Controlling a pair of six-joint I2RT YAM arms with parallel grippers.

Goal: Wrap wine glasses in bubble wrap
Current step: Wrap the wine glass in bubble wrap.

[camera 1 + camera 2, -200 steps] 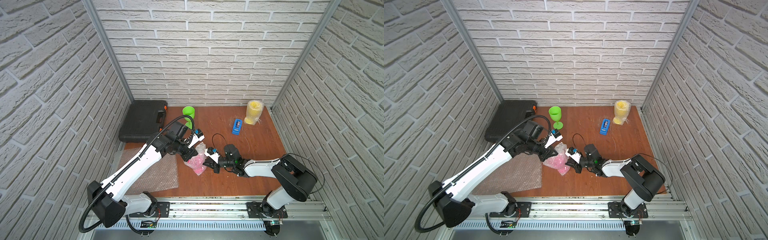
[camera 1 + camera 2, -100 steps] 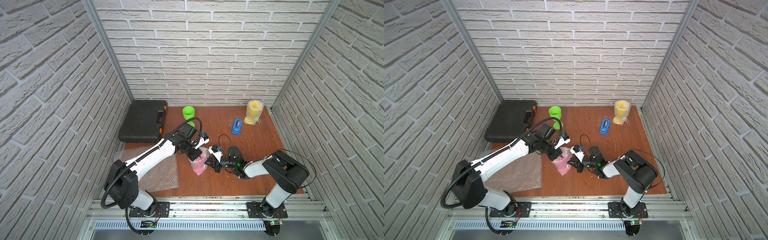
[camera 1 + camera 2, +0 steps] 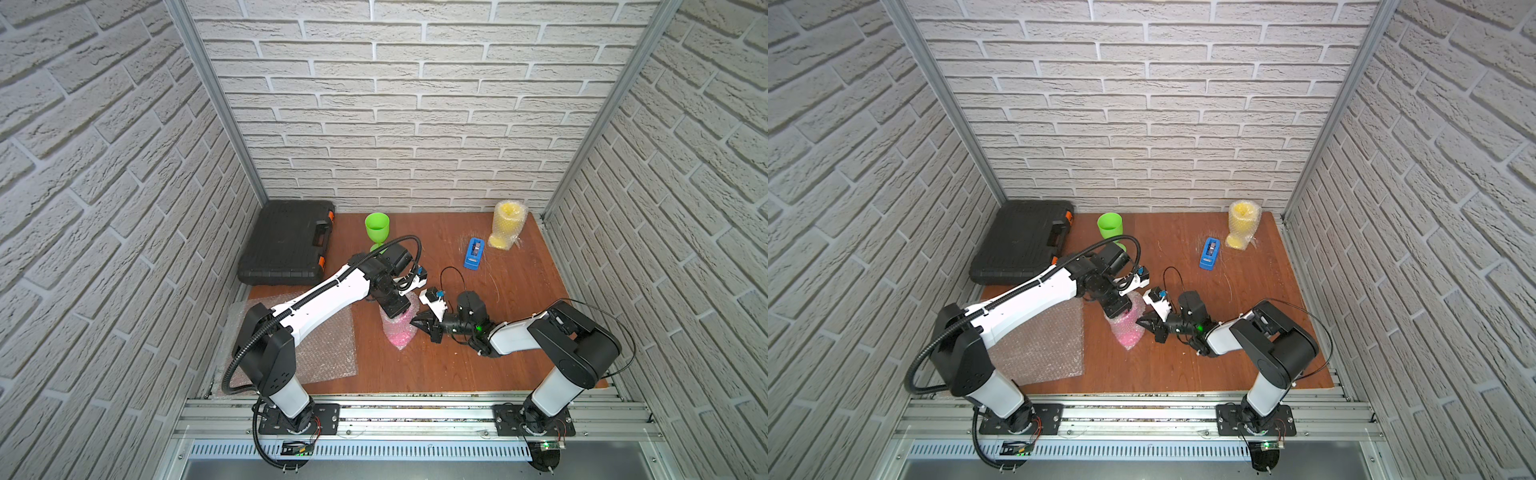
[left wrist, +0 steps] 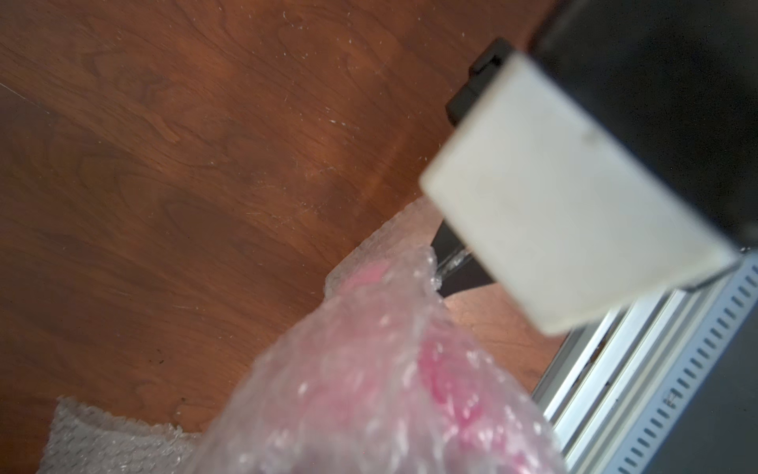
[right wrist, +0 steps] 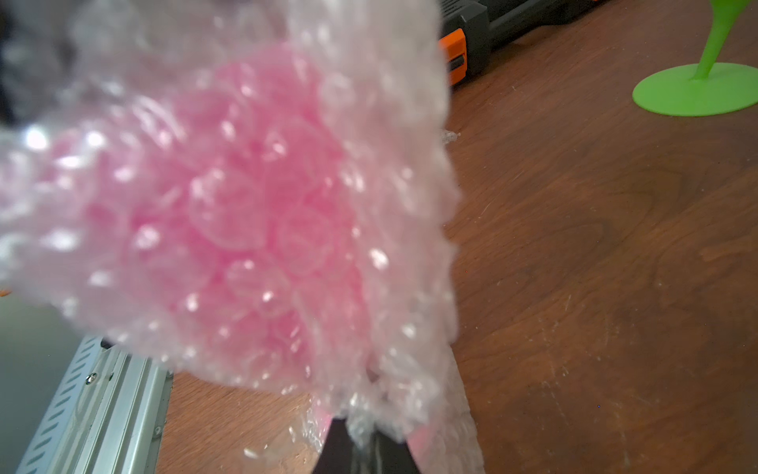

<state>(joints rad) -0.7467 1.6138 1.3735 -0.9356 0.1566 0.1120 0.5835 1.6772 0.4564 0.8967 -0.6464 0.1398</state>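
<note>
The pink wine glass (image 3: 400,332) (image 3: 1128,330) stands mid-table, bundled in bubble wrap (image 5: 254,197) (image 4: 369,390). My left gripper (image 3: 395,312) hovers right over the bundle's top; the wrap hides its fingers, so its state is unclear. My right gripper (image 3: 417,323) (image 5: 363,445) comes in low from the right and is shut on a bunched edge of the bubble wrap. A bare green wine glass (image 3: 377,230) (image 5: 697,92) stands at the back. The yellow wine glass (image 3: 508,224) stands wrapped at the back right.
A flat bubble wrap sheet (image 3: 320,349) (image 3: 1042,349) lies front left under the left arm. A black case (image 3: 289,245) fills the back left corner. A blue tape dispenser (image 3: 474,252) sits beside the yellow bundle. Brick walls close three sides; a metal rail (image 3: 415,411) runs along the front.
The left arm has folded in and its gripper has come over the top of the pink bundle. The right arm has barely moved, still pinching the wrap.
</note>
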